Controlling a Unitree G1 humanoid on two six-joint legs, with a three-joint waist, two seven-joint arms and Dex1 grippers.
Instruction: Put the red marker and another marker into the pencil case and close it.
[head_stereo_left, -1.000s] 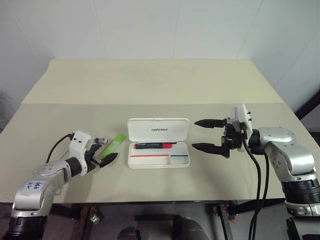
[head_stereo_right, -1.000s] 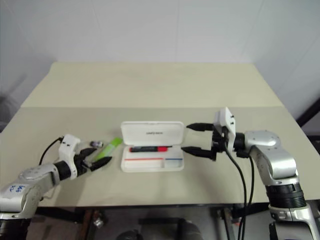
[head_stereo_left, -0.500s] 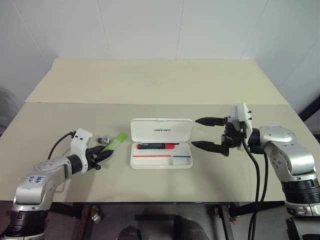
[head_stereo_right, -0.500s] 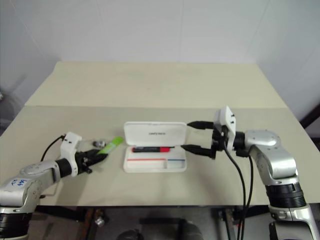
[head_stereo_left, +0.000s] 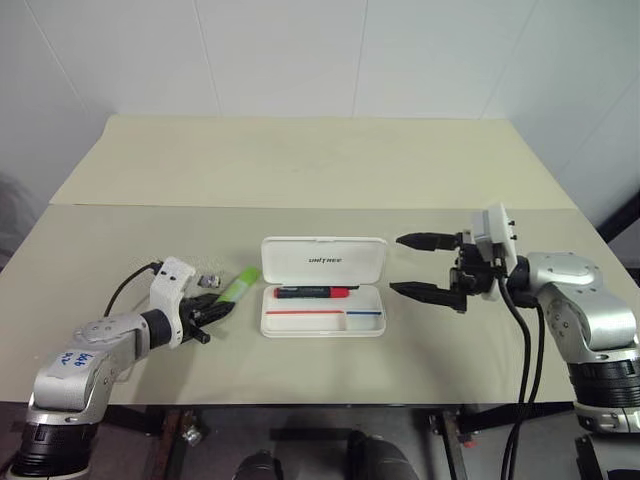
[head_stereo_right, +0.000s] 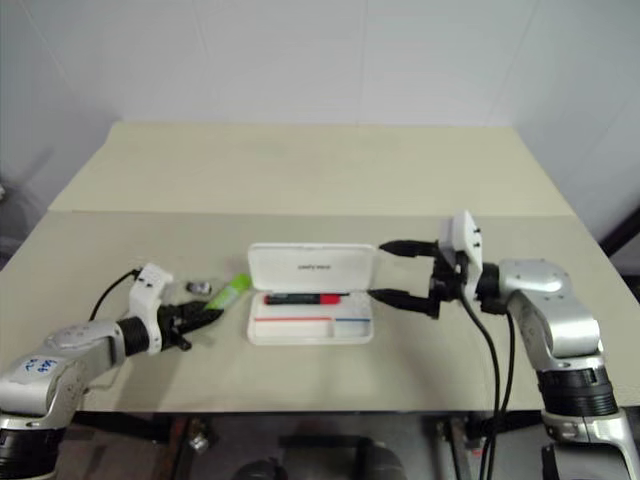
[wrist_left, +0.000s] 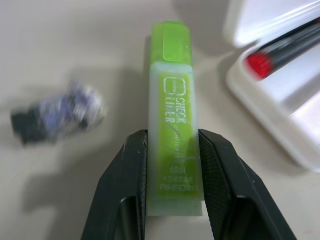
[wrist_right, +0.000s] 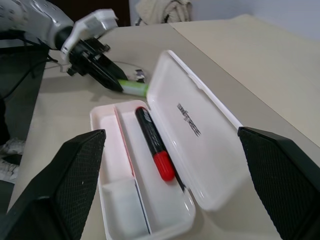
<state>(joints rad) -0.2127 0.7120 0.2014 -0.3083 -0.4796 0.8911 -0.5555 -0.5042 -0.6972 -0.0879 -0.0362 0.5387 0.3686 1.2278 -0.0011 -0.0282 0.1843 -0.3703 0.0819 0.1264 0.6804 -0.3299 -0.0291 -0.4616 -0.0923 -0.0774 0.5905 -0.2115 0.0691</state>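
Left gripper (wrist_left: 172, 150) pinches the green highlighter (wrist_left: 173, 125) at its butt, long axis aimed cap-first toward the open pencil case (head_stereo_left: 322, 312), while right gripper (head_stereo_left: 428, 266) hangs spread wide beside that case.

1. Illumination is bright, even and diffuse across the table (head_stereo_left: 300, 170); no glare spots appear on it.
2. Shadows are soft and short. The pencil case (head_stereo_left: 323, 286) casts a faint shadow along its near edge.
3. The right eye view is slightly hazier and lower in contrast than the left eye view.
4. In the left wrist view, the green marker (wrist_left: 174, 135) is fairly sharp, while a small dark object (wrist_left: 57, 111) beside it is blurred.
5. In the right wrist view, the near fingers (wrist_right: 70, 185) are soft and out of focus.
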